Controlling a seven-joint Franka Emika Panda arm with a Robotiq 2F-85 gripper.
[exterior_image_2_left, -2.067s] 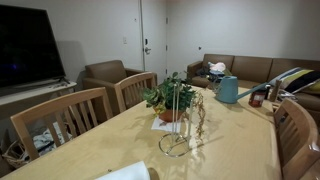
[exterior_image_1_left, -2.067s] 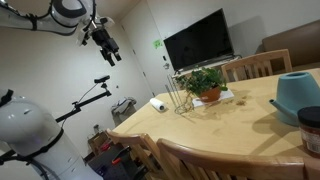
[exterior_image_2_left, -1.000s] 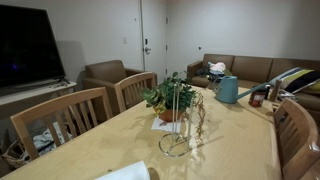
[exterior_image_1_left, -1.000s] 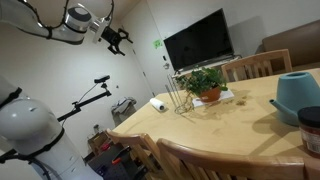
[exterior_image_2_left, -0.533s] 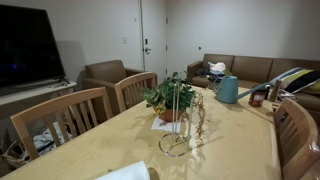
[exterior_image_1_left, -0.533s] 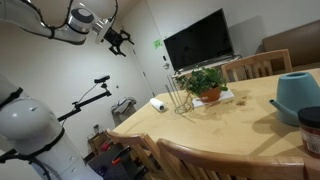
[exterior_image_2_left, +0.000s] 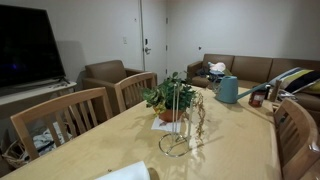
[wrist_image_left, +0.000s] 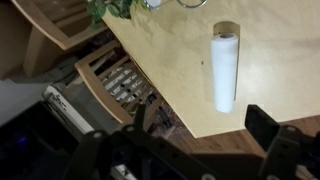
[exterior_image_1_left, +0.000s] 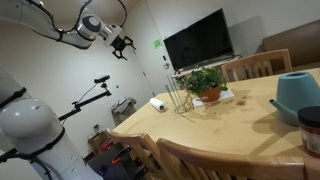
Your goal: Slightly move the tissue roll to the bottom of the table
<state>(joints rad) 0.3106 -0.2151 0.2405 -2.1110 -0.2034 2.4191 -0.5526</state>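
Claw [exterior_image_1_left: 122, 44]: spread wide, gripping nothing, hanging high in the air, well apart from the table [exterior_image_1_left: 250, 125]. In the wrist view, dark fingers [wrist_image_left: 265, 125] parted at the bottom edge.

Roll [wrist_image_left: 224, 68]: lying on its side on the table, untouched, near the straight end edge. Long axis up and down the wrist view: hollow-core end pointing toward the rack [exterior_image_1_left: 178, 98] and plant [exterior_image_1_left: 205, 83], other end toward the edge on the claw's side. Possibly also the white blur at the bottom of an exterior view, too close to tell.
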